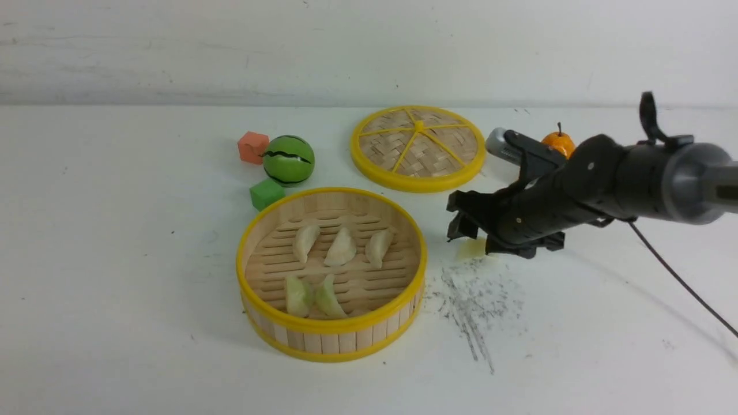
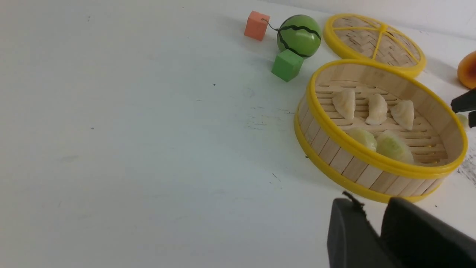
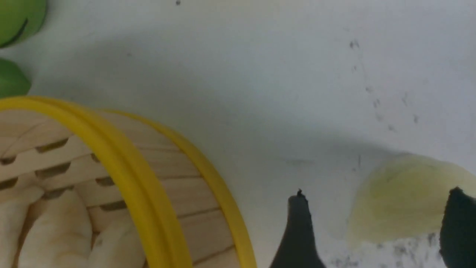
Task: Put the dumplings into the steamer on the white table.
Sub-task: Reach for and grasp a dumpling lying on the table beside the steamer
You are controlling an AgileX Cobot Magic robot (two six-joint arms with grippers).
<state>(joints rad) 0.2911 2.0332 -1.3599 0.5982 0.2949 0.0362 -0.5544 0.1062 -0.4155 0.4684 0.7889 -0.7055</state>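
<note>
Only the right wrist view shows the sixth dumpling [image 3: 401,201] clearly: pale yellow-green, lying on the white surface [image 3: 279,74] near the steamer [image 3: 122,178], between the spread fingers of the released right hand [image 3: 377,193]. The front view shows five dumplings [image 1: 340,248] inside the steamer, three cream and two greenish. Whether the left hand [image 2: 372,210] is clenched, I cannot tell.

The steamer [image 1: 331,340] had smooth, slightly glossy yellow rims, a wall of pale bare wooden strips and a slatted wooden floor. The dumplings [image 1: 340,248] inside it looked matt and faintly waxy. Behind the steamer, the lid [image 1: 418,148] showed woven bamboo strip and the watermelon ball [image 1: 288,160] a glossy shell. The white table [image 1: 115,259] was matt, with rough grey scuffing right of the steamer.
</note>
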